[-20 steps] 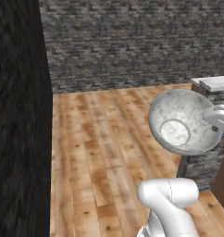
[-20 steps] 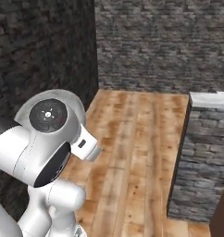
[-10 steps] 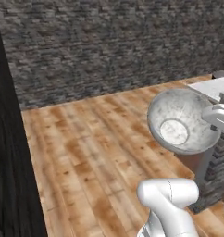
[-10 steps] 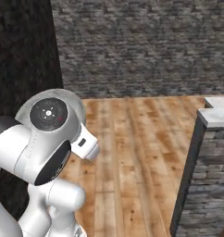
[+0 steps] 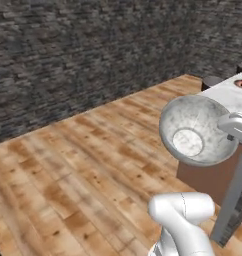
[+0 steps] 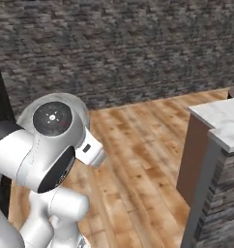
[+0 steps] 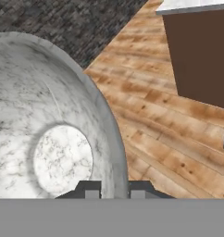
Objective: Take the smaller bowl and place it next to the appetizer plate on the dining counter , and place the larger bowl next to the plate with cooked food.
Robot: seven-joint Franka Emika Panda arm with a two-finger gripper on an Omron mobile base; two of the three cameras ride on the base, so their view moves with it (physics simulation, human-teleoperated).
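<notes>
No brand, label or writing is readable on anything here.

The tool [image 7: 111,192] is holding the larger bowl [image 5: 197,130] by its rim: in the hand view the two dark fingertips [image 7: 91,193] are sitting narrowly on either side of the bowl's wall, one inside and one outside, with the rim running between them. The bowl [image 7: 53,120] is lying to the left of the tool in that view, its mouth turned toward the camera and its pale flat bottom facing out.

In the left base view the bowl is hanging in the air, tipped on its side with the opening facing the camera, and the white hand is meeting its right edge. It is hovering above the wooden floor [image 5: 83,165], just in front of the near end of the dining tabletop [image 5: 232,95], not resting on it.

The tabletop's white veined slab is sitting on a brown base, and in the right base view its corner [image 6: 220,118] is showing at the right. At the far right edge of the left base view a plate [image 5: 241,83] with a dark rim is lying on the slab, well beyond the bowl; what it is carrying is too small to tell. A dark stone wall [image 6: 119,48] is standing behind the floor.
</notes>
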